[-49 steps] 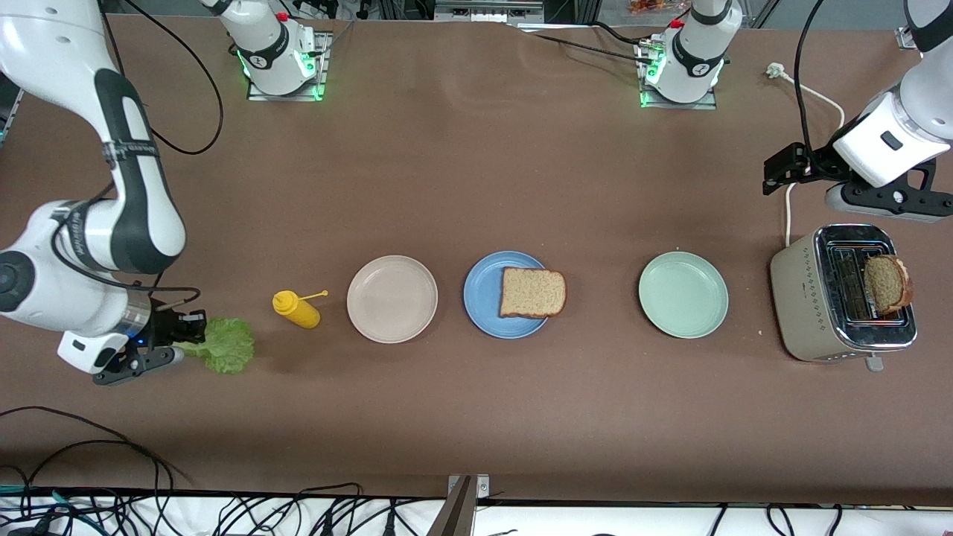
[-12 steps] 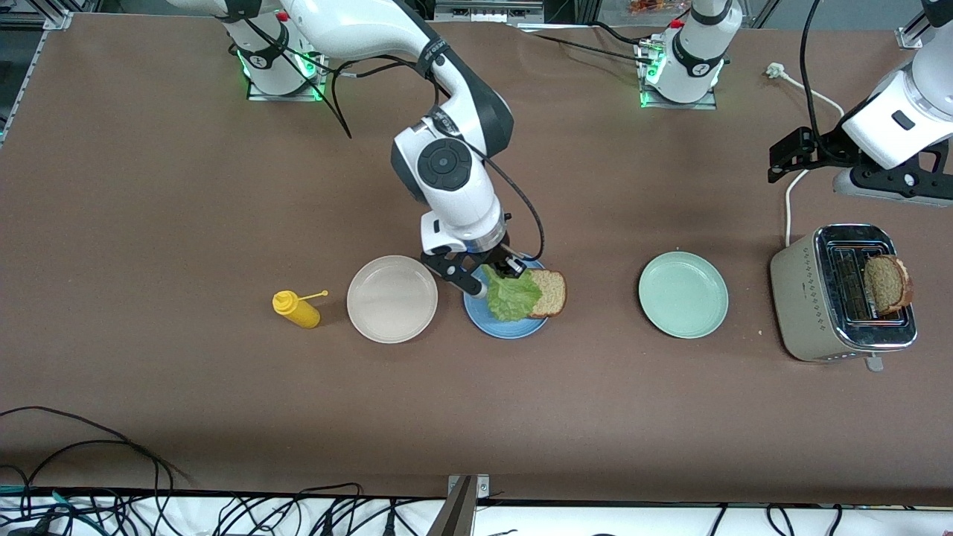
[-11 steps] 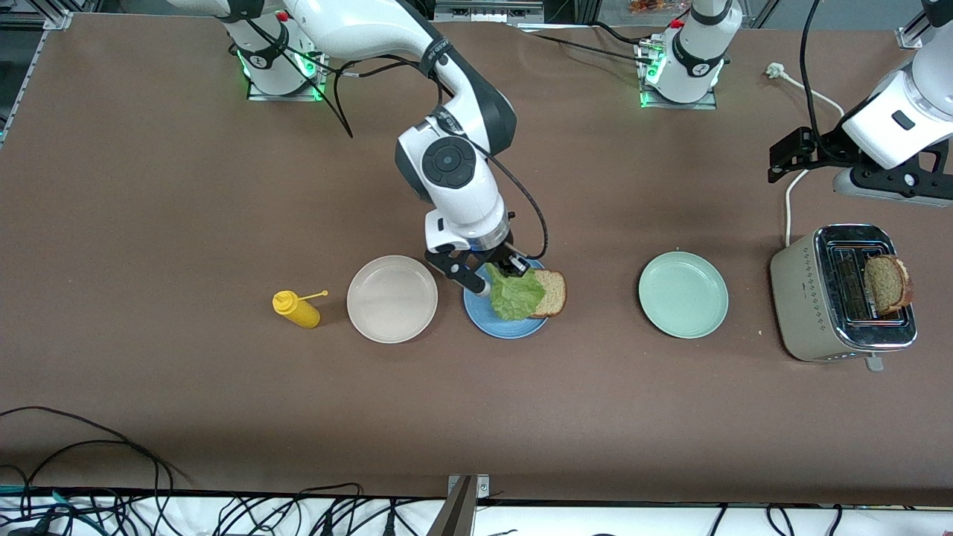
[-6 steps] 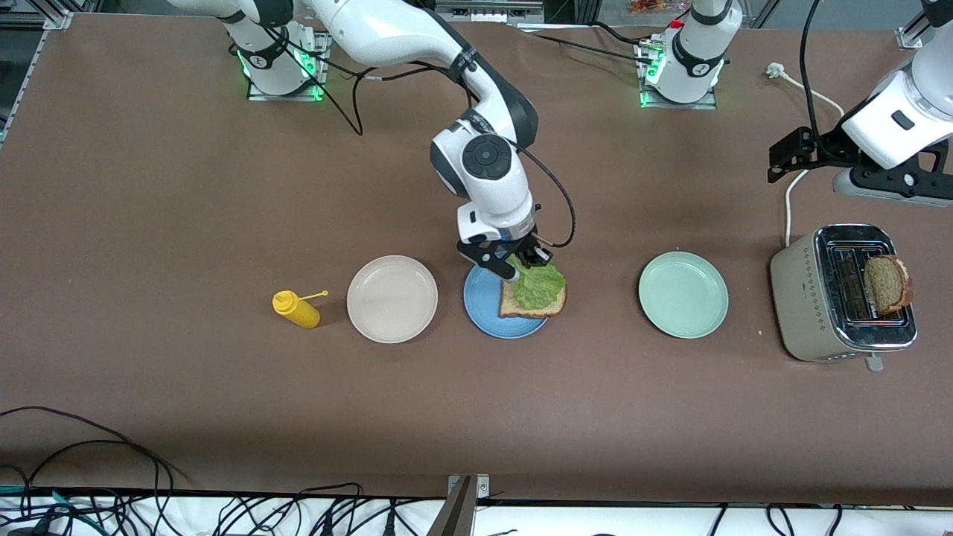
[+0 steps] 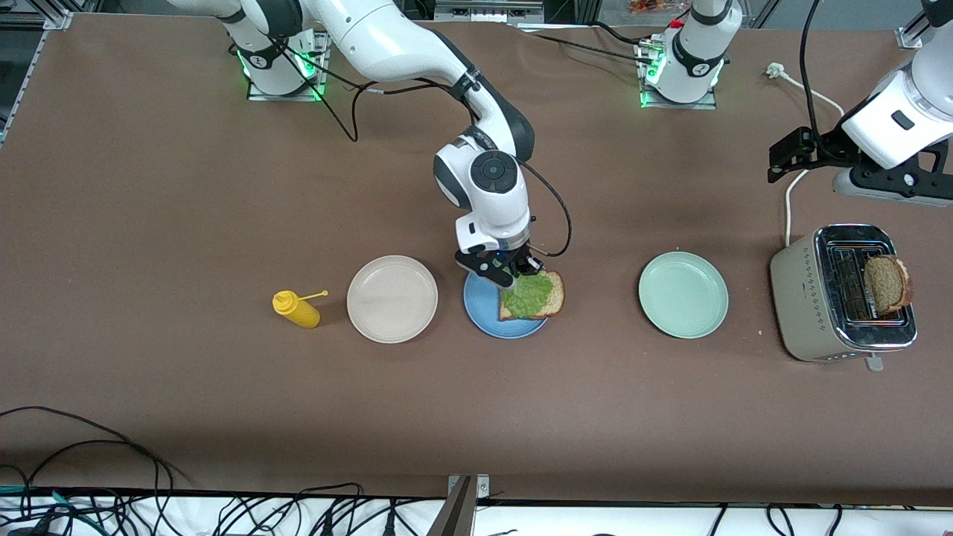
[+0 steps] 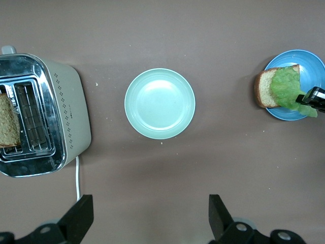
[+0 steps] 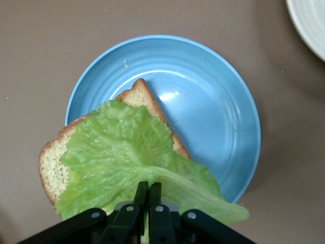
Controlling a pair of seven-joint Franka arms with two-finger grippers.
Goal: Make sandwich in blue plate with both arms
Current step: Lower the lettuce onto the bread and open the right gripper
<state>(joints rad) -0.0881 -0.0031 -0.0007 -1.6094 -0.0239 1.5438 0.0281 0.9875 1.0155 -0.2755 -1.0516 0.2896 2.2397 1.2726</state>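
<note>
The blue plate [image 5: 480, 304] [image 7: 218, 117] lies mid-table with one brown bread slice [image 5: 552, 292] [image 7: 48, 165] on it. A ruffled green lettuce leaf [image 5: 523, 298] [image 7: 122, 157] lies over that slice, its stem end overhanging the plate's rim. My right gripper [image 5: 515, 272] [image 7: 148, 190] is low over the plate, shut on the leaf's stem end. A second bread slice [image 5: 886, 283] [image 6: 7, 127] stands in the toaster [image 5: 819, 298] [image 6: 66, 112]. My left gripper [image 5: 793, 152] [image 6: 147, 223] waits open and empty, high over the table by the toaster's cord.
A mint-green plate [image 5: 683, 294] [image 6: 160, 103] lies between the blue plate and the toaster. A cream-white plate [image 5: 392, 298] [image 7: 310, 20] and a yellow squeeze bottle [image 5: 298, 309] lie toward the right arm's end. Cables hang along the table's near edge.
My right gripper has carried the lettuce to the blue plate and lowered it onto the bread slice. The left arm has stayed where it was.
</note>
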